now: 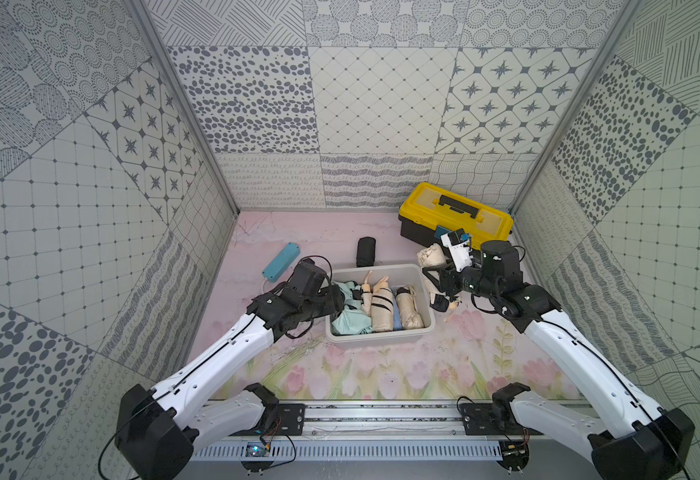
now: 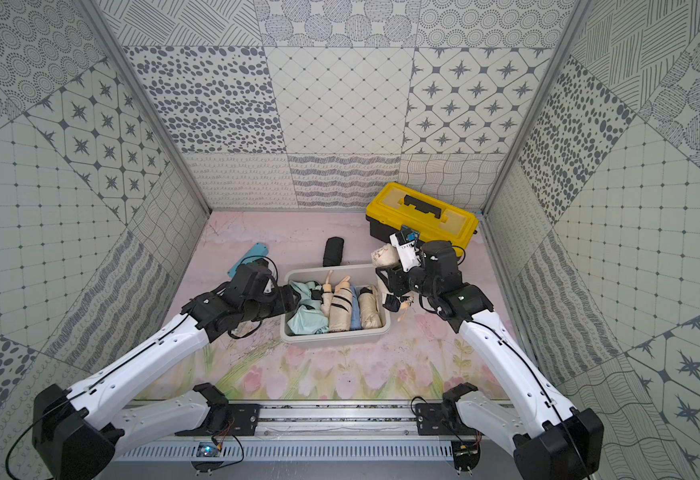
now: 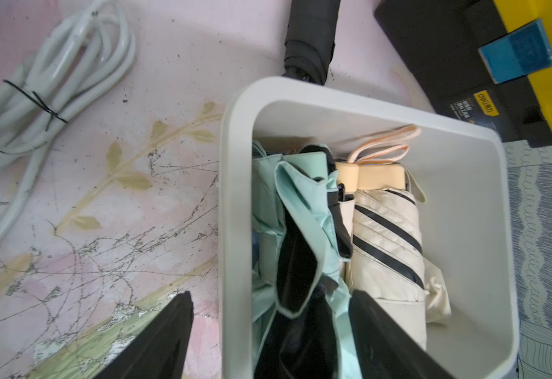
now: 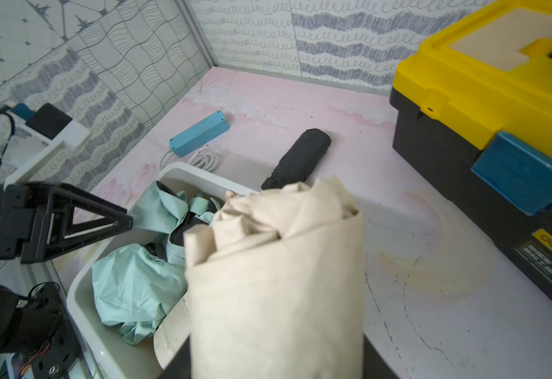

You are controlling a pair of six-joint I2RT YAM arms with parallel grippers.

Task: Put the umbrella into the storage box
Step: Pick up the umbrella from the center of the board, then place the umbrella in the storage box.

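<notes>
Cream umbrella pinched in right gripper, held tilted just above right end of storage box, not yet inside. Handle end points near, just right of rim. Right arm reaches in from near right, wrist bent toward box. Left gripper spread wide at left end of box, holding nothing. One finger outside left wall, other inside over mint umbrella; contact unclear. Striped umbrella lies beside mint one in box. Black umbrella on table just beyond box. Yellow toolbox far right.

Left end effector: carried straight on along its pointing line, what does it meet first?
Probably the mint umbrella in the storage box, lying between the left end effector's open fingers; depth is unclear.
</notes>
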